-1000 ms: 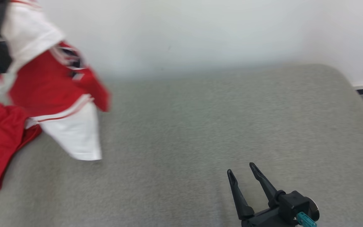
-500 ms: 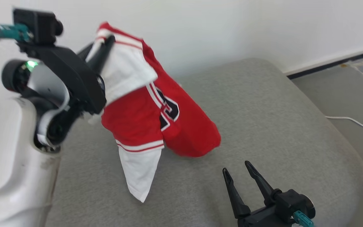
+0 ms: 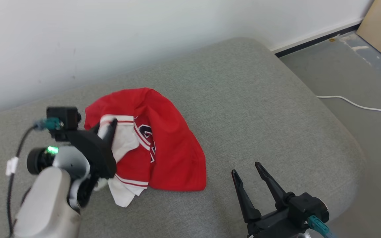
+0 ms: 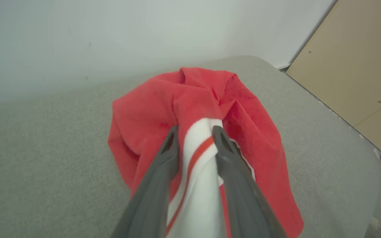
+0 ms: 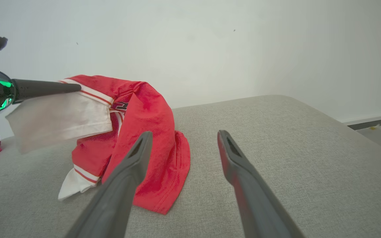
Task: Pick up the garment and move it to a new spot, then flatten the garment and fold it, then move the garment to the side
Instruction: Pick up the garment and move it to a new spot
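Fingers (image 4: 167,152) of your left gripper (image 4: 195,130) are opening around the white, red-striped hem of the red-and-white jersey garment (image 3: 170,148). It is still raised, so the bulk slumps onto the grey fabric cushion (image 3: 260,99) just beyond the tips. Reads as set-down at the new spot. Right gripper (image 3: 245,168) is spread and empty, with the garment just left of its fingers, so it's free for flattening.

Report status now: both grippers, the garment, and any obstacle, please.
Left gripper opening, partly open around garment, at white trim. Right gripper open, empty. Garment bunched, lower part on grey cushion. No obstacle seen.
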Robot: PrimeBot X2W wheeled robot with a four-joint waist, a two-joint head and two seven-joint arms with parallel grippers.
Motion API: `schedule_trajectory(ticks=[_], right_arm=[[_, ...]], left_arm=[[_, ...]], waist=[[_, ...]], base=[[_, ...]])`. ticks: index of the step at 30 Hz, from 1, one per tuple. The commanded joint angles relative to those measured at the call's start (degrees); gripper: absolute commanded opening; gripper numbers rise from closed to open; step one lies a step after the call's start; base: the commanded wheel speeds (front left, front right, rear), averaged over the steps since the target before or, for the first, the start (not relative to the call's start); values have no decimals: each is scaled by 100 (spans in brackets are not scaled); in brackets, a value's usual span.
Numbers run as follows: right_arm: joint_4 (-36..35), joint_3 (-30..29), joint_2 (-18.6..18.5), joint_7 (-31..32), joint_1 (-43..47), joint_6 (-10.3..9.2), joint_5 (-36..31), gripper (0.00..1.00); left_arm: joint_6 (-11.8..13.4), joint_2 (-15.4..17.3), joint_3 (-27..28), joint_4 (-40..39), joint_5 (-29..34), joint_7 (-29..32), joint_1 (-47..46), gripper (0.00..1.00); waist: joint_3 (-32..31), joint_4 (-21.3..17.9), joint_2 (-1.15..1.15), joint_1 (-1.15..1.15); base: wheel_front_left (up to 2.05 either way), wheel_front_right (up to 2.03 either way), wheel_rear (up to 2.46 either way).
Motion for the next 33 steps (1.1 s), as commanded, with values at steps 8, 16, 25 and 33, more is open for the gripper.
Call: schedule_trajectory(ticks=[8,16,25,33], right_arm=[[-4,-186,-1,-2,65,5,-120,100],[0,-474,-1,-2,182,5,-263,100],[-26,-800,-6,32,297,5,-448,100],[162,-1053,-177,76,444,5,-470,100]], left_arm=[[150,-459,-7,708,107,-1244,558,100],[213,-526,135,580,211,-2583,901,100],[392,-265,391,-452,577,-3083,2110,100],[555,-341,933,-1539,784,-3086,3356,100]], waist=[[-6,511,0,-1],[-272,959,0,-1],[-527,1466,0,-1],[-668,1831,0,-1]], base=[[0,0,0],[0,0,0],[0,0,0],[0,0,0]])
